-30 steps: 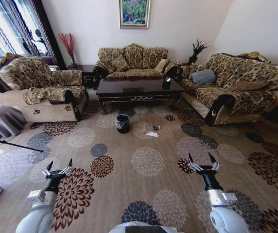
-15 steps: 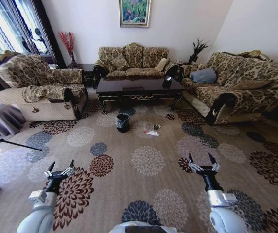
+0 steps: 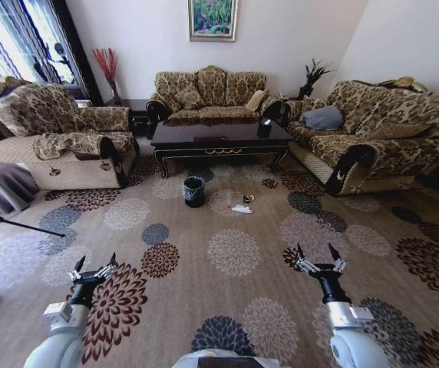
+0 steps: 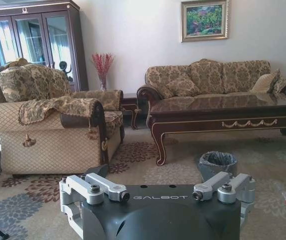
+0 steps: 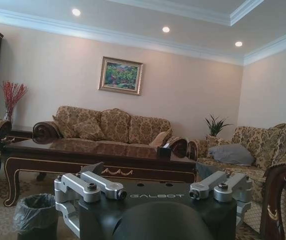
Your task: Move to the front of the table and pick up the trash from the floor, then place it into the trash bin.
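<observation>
The dark brown table (image 3: 219, 139) stands far ahead on the carpet, and it also lies across the left wrist view as the table (image 4: 223, 107) and the right wrist view as the table (image 5: 98, 152). In front of it sits the black trash bin (image 3: 194, 192), lined with a grey bag, seen closer as the bin (image 4: 217, 164) and the bin (image 5: 35, 212). To the bin's right the trash lies on the floor: white paper (image 3: 241, 209), a slim tube (image 3: 228, 204) and a small wrapper (image 3: 248, 199). My left gripper (image 3: 94, 266) and right gripper (image 3: 315, 257) hover open and empty, low and well short of the trash.
An armchair (image 3: 58, 138) flanks the table on the left, a sofa (image 3: 212, 96) stands behind it, and another sofa (image 3: 373, 134) is on the right. A black tissue box (image 3: 264, 129) sits on the table. A dark rod (image 3: 20, 225) lies at left. Open carpet (image 3: 235, 253) stretches ahead.
The whole head view has shifted slightly, so the camera has moved a little. Both arms hold the same pose with open grippers.
</observation>
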